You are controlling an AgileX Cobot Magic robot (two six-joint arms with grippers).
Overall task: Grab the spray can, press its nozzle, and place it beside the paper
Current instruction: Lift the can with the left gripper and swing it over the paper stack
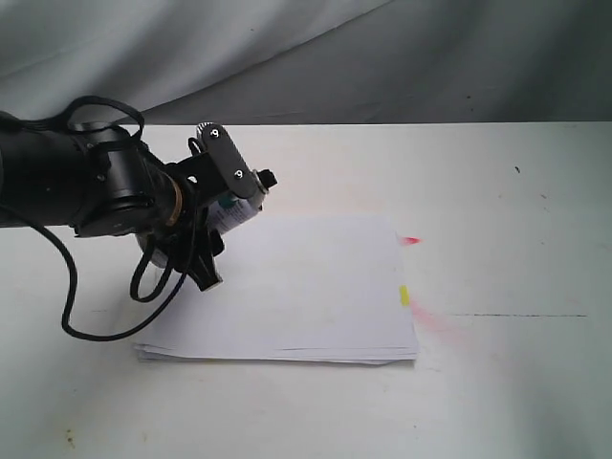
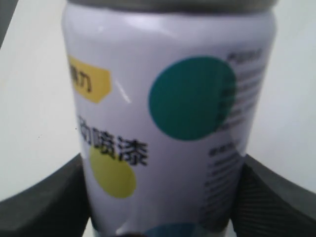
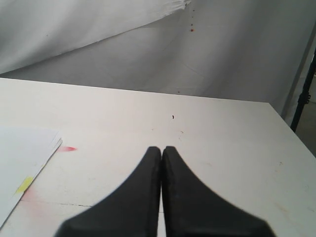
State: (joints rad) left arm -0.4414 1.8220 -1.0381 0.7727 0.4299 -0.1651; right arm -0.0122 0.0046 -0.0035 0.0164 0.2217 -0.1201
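Observation:
The spray can (image 1: 236,210), white with teal and yellow dots (image 2: 168,123), is held tilted above the far left corner of the paper (image 1: 306,287). My left gripper (image 1: 220,215) is shut on its body, with a dark finger (image 2: 44,207) on each side. The black nozzle (image 1: 268,178) points right, toward the sheets. The paper is a flat white stack with a yellow tab (image 1: 404,295) at its right edge. My right gripper (image 3: 162,150) is shut on nothing and hovers over bare table, right of the paper (image 3: 24,158); the exterior view does not show it.
Pinkish spray stains (image 1: 432,317) mark the white table just right of the paper. The left arm's black cable (image 1: 96,325) loops down onto the table beside the stack. A grey cloth backdrop (image 1: 382,67) hangs behind the table's far edge.

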